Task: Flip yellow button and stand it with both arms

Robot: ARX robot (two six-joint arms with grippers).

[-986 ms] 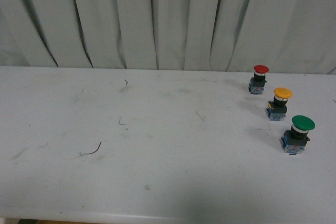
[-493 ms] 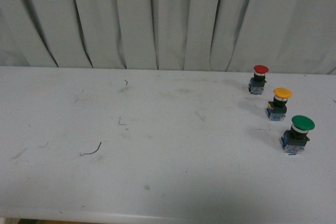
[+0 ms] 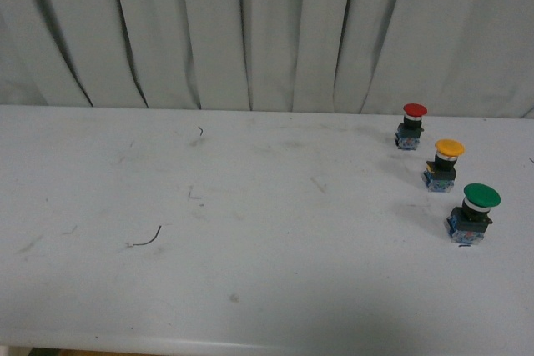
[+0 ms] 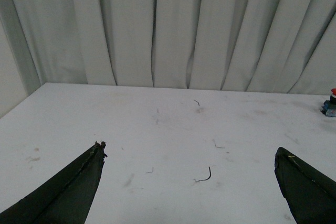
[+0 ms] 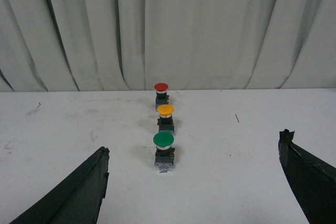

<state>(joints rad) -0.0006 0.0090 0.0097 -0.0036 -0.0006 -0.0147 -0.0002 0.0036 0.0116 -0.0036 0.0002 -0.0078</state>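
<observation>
The yellow button (image 3: 443, 164) stands upright, cap up, at the table's right side, in the middle of a row of three buttons. The right wrist view has it (image 5: 165, 117) beyond the green one, well ahead of my right gripper (image 5: 194, 148), which is open with nothing between its fingers. My left gripper (image 4: 190, 149) is open too, over bare table far to the left of the buttons. Neither arm appears in the front view.
A red-capped button (image 3: 411, 125) stands behind the yellow one and a larger green-capped button (image 3: 474, 213) in front of it. A thin dark wire scrap (image 3: 148, 239) lies on the white table (image 3: 250, 289). Grey curtains hang behind the table's far edge.
</observation>
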